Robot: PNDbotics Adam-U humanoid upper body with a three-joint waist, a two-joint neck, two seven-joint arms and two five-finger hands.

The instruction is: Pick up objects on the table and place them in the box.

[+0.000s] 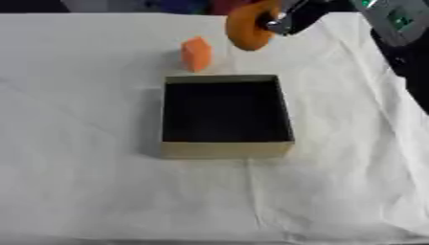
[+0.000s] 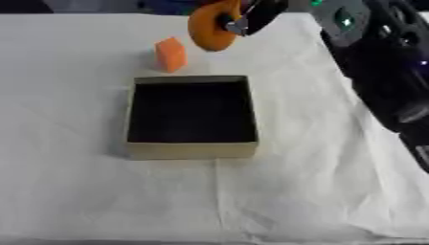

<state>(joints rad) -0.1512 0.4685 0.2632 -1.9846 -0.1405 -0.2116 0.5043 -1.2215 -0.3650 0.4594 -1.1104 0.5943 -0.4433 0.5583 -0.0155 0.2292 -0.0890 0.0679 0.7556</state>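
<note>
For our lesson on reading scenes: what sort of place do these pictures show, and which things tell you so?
Probably a robot test bench rather than a home: a table under a creased white cloth, one open box, an orange block, and the right hand holding a round orange object.

Round orange object (in right hand (image 2: 251,16))

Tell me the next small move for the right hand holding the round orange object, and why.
Probably bring the right hand toward the robot until the round orange object hangs over the box, then let go. The object is held up beyond the box's far rim, not yet above the dark opening, which looks bare. The orange block stands on the cloth behind the box, waiting its turn.
</note>
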